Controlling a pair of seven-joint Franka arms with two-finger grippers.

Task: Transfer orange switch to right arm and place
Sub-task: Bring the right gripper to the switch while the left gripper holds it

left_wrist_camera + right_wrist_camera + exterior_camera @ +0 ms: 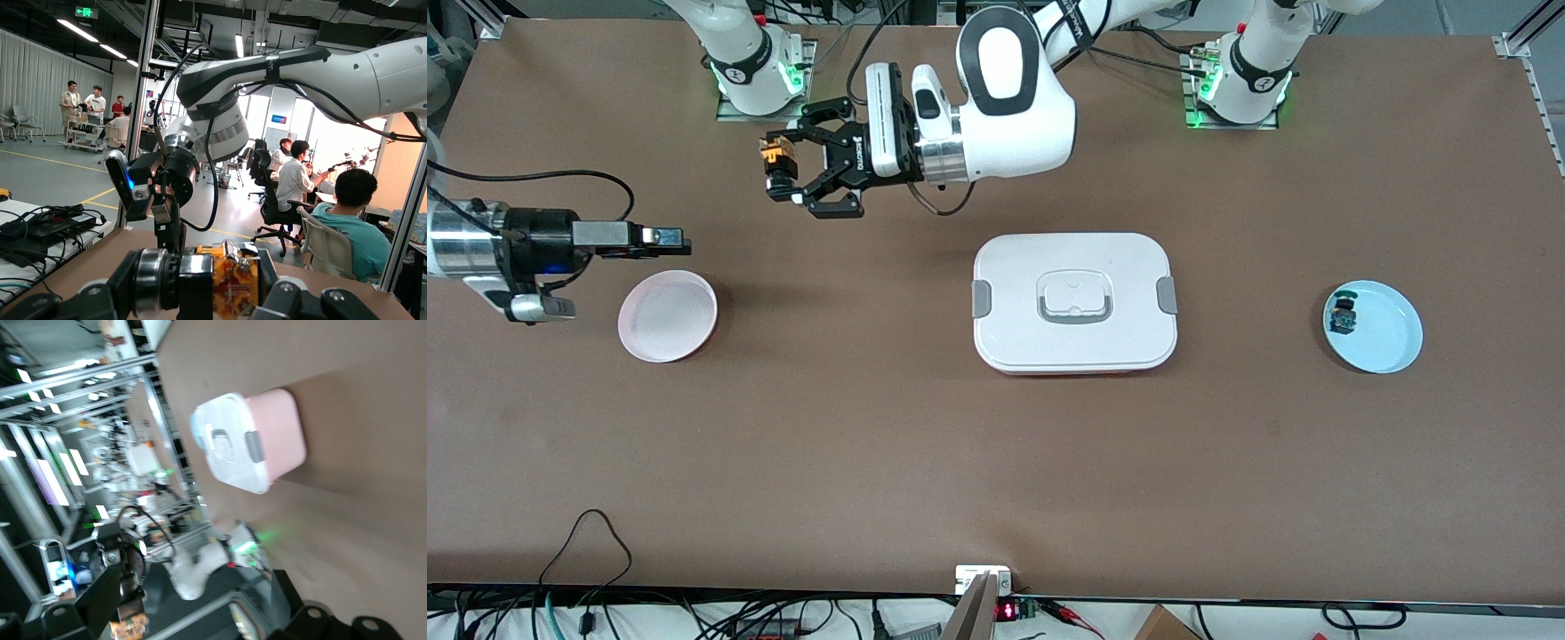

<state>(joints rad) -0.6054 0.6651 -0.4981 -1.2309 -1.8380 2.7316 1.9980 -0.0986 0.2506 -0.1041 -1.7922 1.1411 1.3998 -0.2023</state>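
Observation:
My left gripper (780, 167) is shut on the orange switch (779, 156) and holds it sideways in the air over the table near the right arm's base. In the left wrist view the switch (235, 285) sits between the jaws of the left gripper (213, 290), its black body and silver ring beside the orange part. My right gripper (674, 240) is level and open high over the table near the pink plate (667, 317), pointing toward the switch with a gap between them. It also shows in the left wrist view (167, 200). The right wrist view shows the right gripper (267, 617) and the switch (130, 620) farther off.
A white-lidded pink box (1014, 267) stands mid-table and also shows in the right wrist view (280, 433). A light blue plate (1387, 333) toward the left arm's end holds a small blue-and-green switch (1343, 317). Cables lie along the table's front edge.

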